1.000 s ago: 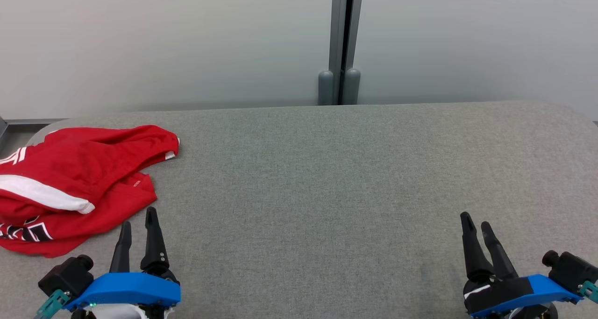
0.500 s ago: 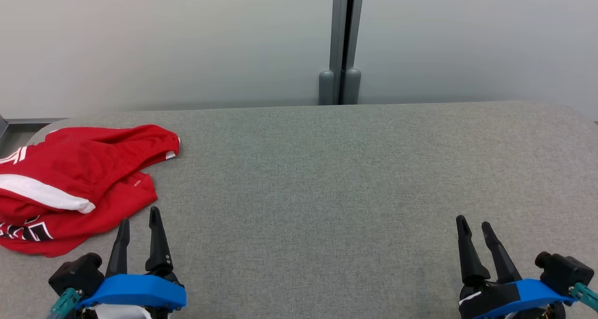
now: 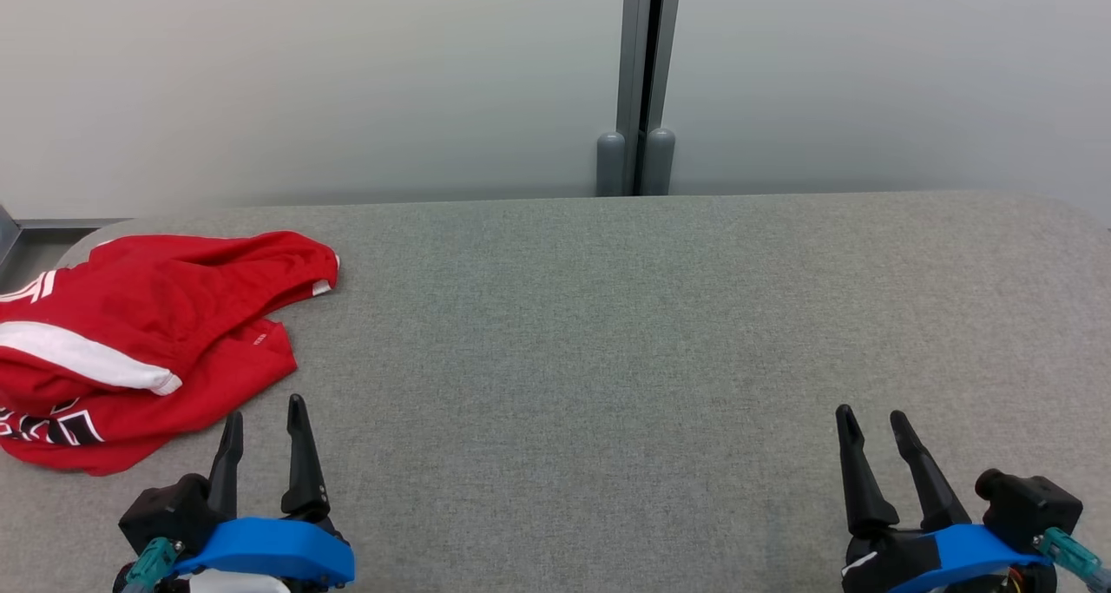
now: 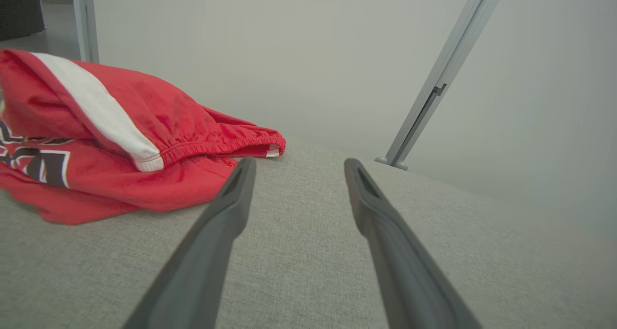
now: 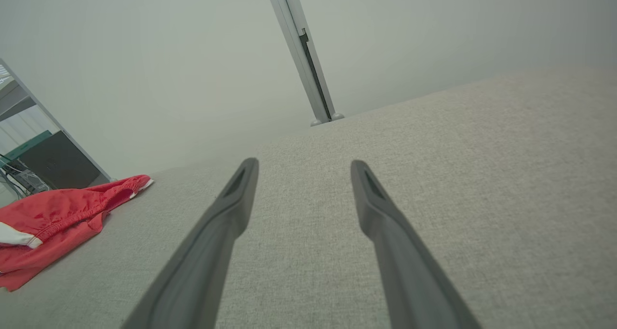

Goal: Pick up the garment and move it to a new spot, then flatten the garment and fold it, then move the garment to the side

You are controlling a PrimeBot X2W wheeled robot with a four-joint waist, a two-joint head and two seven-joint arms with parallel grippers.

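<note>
Jaws on both arms are spread wide, and they hold nothing. The left jaws sit at the bottom left of the head view. Their two dark fingers (image 3: 305, 467) point up over the grey bench (image 3: 573, 332). The right jaws sit at the bottom right, and their fingers (image 3: 857, 480) point up too.

The red garment (image 3: 147, 311) lies in a crumpled heap at the far left end of the bench. It has a white stripe (image 3: 82, 359) and some dark and white letters near its front edge. The left jaws are near it, just in front and a bit to the right, but they do not touch it. The right jaws are well apart from it, across the bench. Behind the bench is a pale wall (image 3: 304, 81) with a grey post (image 3: 640, 72).
</note>
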